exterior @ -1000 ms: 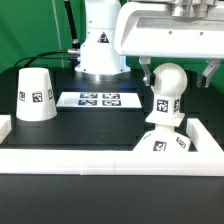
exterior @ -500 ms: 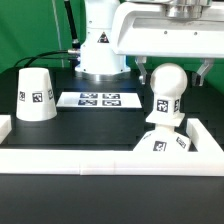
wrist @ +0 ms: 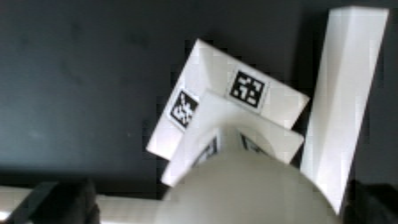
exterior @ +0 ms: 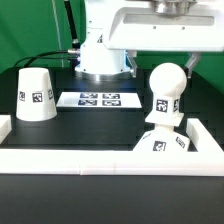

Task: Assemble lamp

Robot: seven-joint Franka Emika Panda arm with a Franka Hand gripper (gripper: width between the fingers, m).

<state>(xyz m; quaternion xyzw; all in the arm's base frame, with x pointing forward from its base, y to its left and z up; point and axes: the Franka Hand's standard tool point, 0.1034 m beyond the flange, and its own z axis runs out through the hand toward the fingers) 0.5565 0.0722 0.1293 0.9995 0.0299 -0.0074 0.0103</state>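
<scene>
The ball-shaped bulb stands upright on its neck in the small blocky base, at the exterior view's right. My gripper is open just behind the bulb's top. Its dark fingers stand apart on either side and do not touch the bulb. In the wrist view the bulb fills the near part, with the tagged base beneath it. The cone shade stands alone at the exterior view's left, wide end down.
The marker board lies flat between the shade and the bulb. The long white border rail runs along the front and up beside the base; it also shows in the wrist view. The arm's white base stands behind.
My gripper has moved a little sideways at the same height. The bulb stays upright on the base. The shade has not moved.
</scene>
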